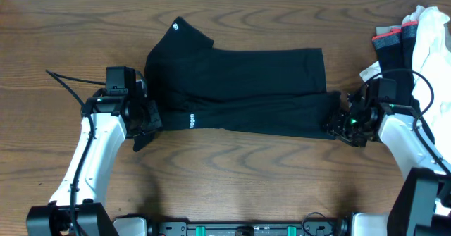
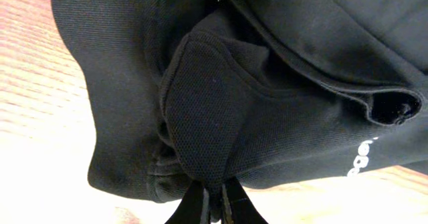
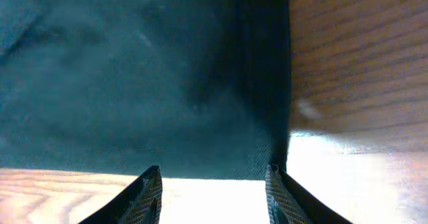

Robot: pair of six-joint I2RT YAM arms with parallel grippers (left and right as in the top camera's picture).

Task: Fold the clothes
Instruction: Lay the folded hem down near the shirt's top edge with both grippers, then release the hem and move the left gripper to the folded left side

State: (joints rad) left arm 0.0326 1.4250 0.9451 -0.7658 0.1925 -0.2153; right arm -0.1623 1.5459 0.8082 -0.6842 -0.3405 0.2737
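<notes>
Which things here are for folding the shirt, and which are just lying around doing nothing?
For the job: black T-shirt; left tool, pinched shut on its edge; right tool, open at its other end.
Just lying about: black garment with a grey-and-red band; white cloth, both at the table's far right corner.

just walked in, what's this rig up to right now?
Two arms are folding a black T-shirt that lies across the wooden table, already doubled into a long band. The left gripper is shut on a fold of fabric at the shirt's left end. The right gripper is at the right end with its jaws apart at the shirt's edge, not yet closed on it. A white cloth and another dark garment sit in the far right corner, untouched.
</notes>
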